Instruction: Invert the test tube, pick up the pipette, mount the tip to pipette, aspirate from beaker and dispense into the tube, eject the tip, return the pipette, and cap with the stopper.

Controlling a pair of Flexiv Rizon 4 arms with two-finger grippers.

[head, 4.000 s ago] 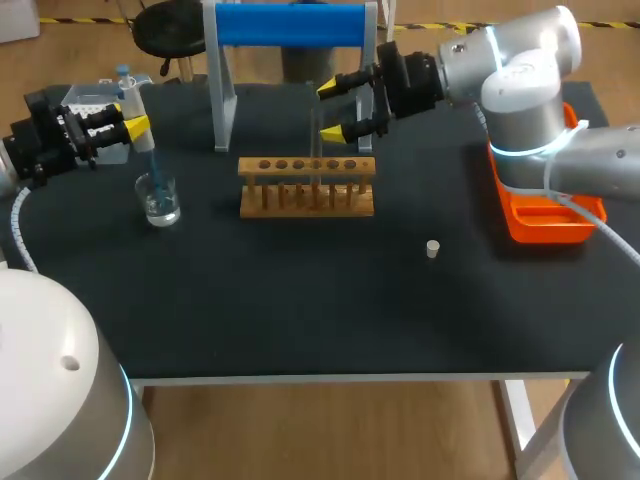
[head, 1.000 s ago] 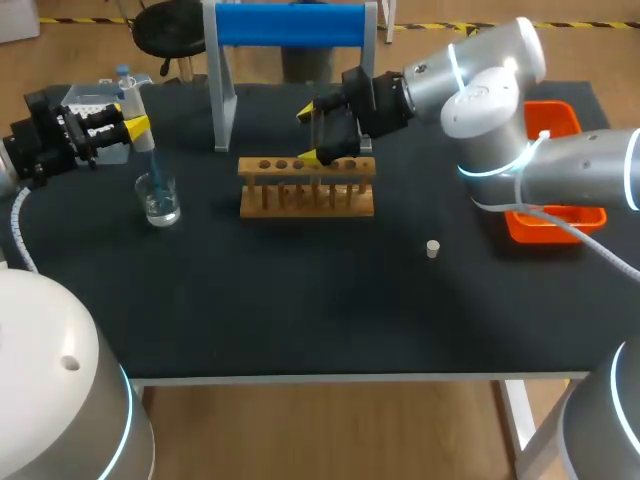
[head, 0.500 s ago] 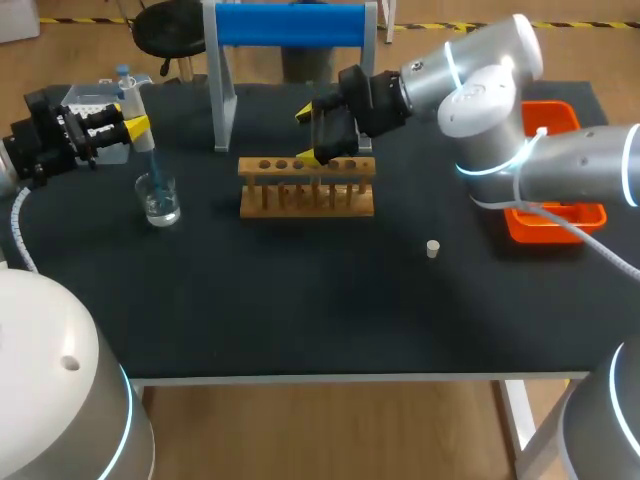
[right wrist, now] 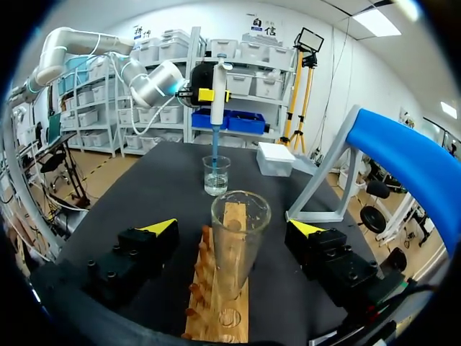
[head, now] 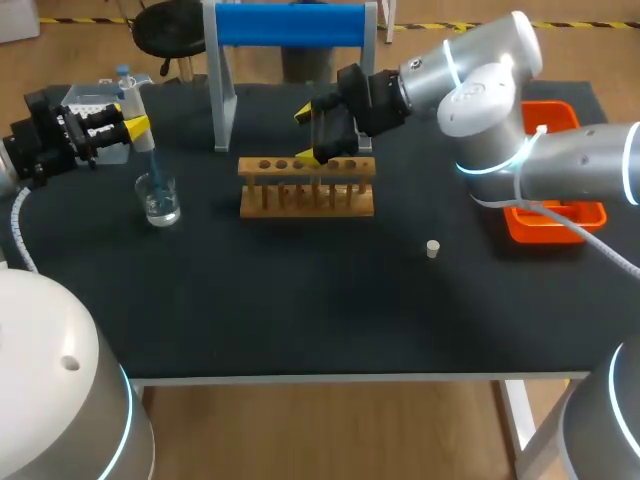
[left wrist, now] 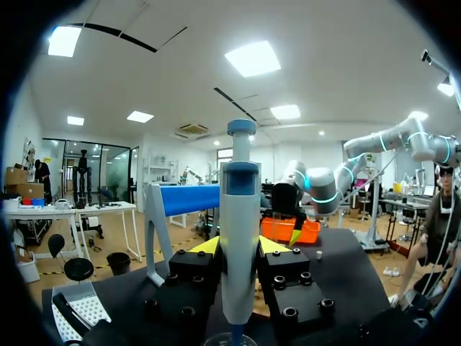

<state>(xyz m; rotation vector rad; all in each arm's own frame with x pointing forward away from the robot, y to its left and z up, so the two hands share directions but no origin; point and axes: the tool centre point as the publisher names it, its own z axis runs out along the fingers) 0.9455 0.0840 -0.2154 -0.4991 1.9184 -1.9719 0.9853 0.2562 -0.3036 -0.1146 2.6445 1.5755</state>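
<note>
- Head view: the left arm comes in low from the left. The left gripper (head: 133, 122) is clamped on the pipette (head: 131, 100), which stands upright with its blue tip down in the beaker (head: 160, 203).
- The right arm reaches from the right, past the middle. The right gripper (head: 307, 136) is spread wide at the far side of the wooden rack (head: 307, 188). The stopper (head: 432, 248) lies on the table (head: 300, 300), right of the rack and nearer.
- Left wrist view: both fingers press the pipette's body from two sides. Its long axis is vertical, plunger up.
- Right wrist view: the test tube (right wrist: 238, 241) stands upright in the rack, mouth up. It is between the parted fingers, with a gap on each side.
</note>
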